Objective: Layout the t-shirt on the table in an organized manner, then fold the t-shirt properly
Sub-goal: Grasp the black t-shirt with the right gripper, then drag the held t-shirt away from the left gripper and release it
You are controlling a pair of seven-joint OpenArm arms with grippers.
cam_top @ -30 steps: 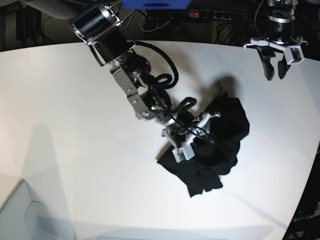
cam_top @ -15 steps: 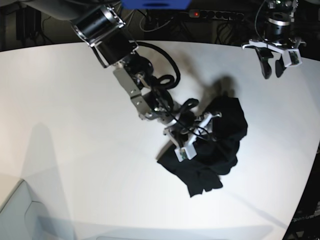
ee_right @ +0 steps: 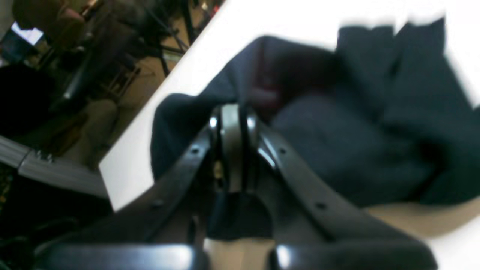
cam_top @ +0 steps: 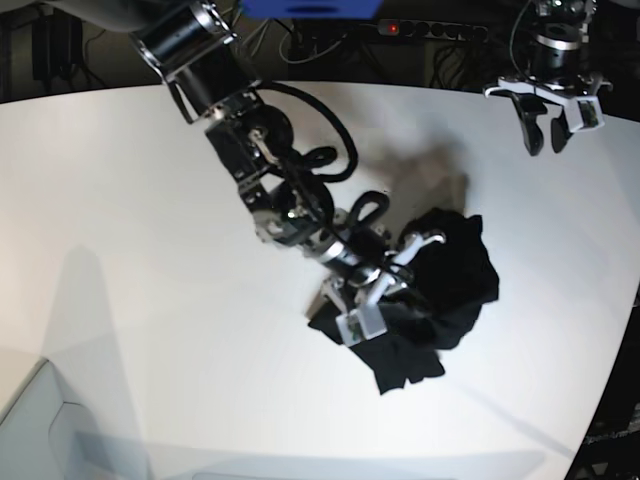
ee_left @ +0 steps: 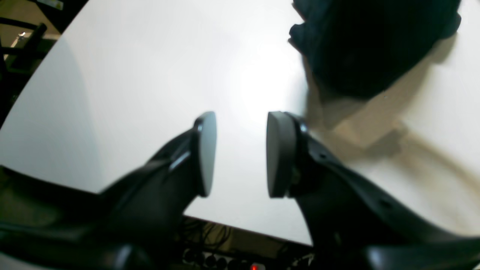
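Base view shows the t-shirt [cam_top: 440,290] as a crumpled black heap on the table [cam_top: 120,200], toward four o'clock from the middle and not far from the curved rim at three. My right gripper [cam_top: 385,290] is rising from the heap's near side, at about nine o'clock of the cloth. My left gripper [cam_top: 548,125] hangs well apart at one o'clock, above bare table near the far rim.

Seen from my right wrist, my right gripper [ee_right: 232,146] has its jaws drawn together, with dark fabric bunched around the tips and a fold of the t-shirt [ee_right: 337,131] rising just past them. I judge that I am pinching a ridge of cloth there, though blur keeps me from seeing how much sits between the pads. Gripping at the heap's edge makes sense: a pull from there should drag a layer free instead of lifting the whole lump.

Seen from my left wrist, my left gripper [ee_left: 240,153] holds nothing; its two pads stand apart with white table [ee_left: 131,93] showing between them. The t-shirt [ee_left: 367,45] lies off at one o'clock of that picture. I take it this hand waits clear, ready to come in for a second corner.

Layout looks barely begun: no sleeve, hem or collar lies flat, and folding is far off.
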